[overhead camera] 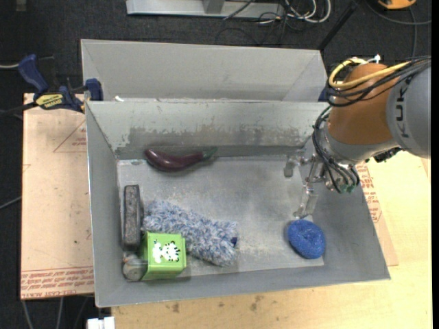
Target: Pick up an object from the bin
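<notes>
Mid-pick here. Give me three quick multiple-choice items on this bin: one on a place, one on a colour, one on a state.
1. Where does the dark purple eggplant-shaped toy lie?
A) against the far wall of the grey metal bin
B) in the near right corner
C) outside on the cardboard

2. What colour is the small cube with the white animal face?
A) red
B) green
C) yellow

3. The round blue spongy lump by the gripper is:
A) raised above the rim
B) lying on the bin floor
C) hanging over the rim

Answers:
1 A, it lies along the foot of the far wall.
2 B, its sides are bright green.
3 B, it rests on the floor, with the gripper just above it in the view.
</notes>
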You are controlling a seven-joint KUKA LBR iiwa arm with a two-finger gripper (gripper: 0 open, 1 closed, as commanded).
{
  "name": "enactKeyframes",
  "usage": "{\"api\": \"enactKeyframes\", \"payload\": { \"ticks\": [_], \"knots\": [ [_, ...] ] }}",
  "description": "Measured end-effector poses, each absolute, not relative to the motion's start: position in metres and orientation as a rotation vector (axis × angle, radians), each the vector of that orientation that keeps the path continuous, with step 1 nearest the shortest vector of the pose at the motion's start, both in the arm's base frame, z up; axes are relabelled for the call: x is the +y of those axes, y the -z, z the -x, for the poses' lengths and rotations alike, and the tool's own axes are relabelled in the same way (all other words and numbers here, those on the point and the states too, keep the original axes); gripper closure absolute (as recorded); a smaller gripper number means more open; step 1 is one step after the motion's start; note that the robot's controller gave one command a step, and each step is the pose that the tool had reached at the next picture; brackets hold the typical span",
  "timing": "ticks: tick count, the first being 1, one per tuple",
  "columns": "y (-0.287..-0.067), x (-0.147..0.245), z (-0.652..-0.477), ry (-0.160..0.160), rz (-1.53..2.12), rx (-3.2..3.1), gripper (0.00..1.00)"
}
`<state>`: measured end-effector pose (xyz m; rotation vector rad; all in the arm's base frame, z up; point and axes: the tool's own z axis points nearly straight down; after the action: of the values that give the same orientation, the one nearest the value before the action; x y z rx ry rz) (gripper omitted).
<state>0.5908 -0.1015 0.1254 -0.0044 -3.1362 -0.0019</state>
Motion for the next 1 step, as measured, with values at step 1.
{"api": "enactKeyframes", "payload": {
  "ticks": [1],
  "knots": [
    [-0.1301, -0.1012, -0.5922, 0.001, 0.001, -3.143, 0.0]
  ]
}}
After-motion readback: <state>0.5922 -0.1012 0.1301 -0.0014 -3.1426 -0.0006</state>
